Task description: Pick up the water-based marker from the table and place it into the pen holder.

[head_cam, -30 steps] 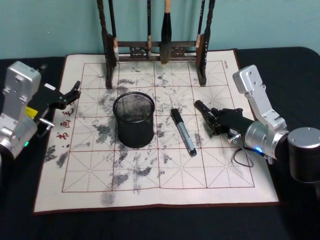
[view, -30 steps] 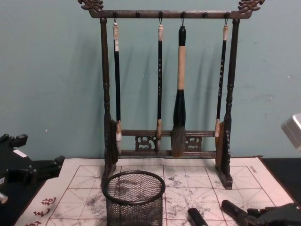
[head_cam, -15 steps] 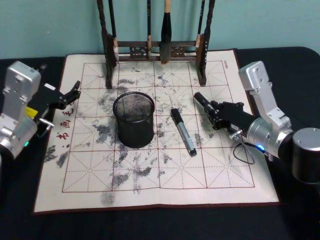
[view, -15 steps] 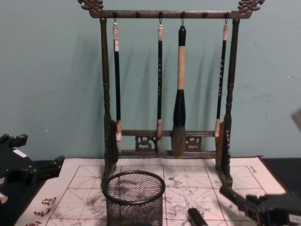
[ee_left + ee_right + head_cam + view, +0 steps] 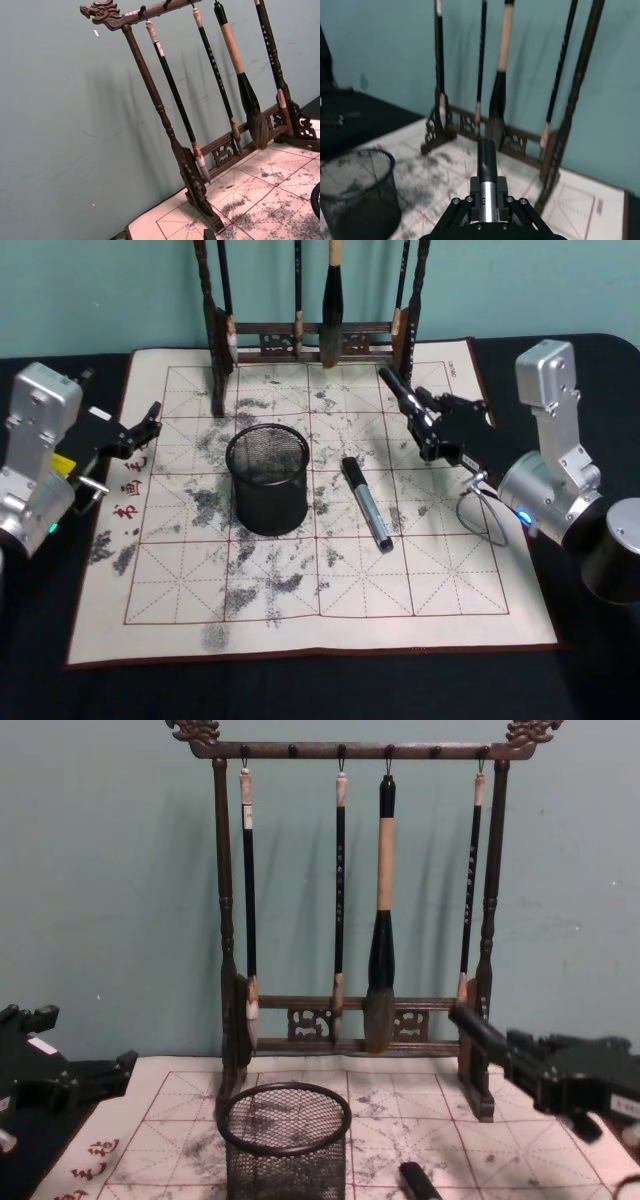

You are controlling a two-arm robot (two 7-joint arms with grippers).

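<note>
While marker [image 5: 366,502] lies on mat [image 5: 450,580], right gripper [image 5: 397,390] hovers beyond (near rack [image 5: 213,330]).

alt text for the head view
A water-based marker lies on the cream mat covering the table, right of the black mesh pen holder. The right gripper hangs over the mat near the brush rack; the left gripper is parked at the mat's left edge.

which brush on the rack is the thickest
The third brush from the left: tan handle and a broad dark bristle head; the other three are thin with black handles.
</note>
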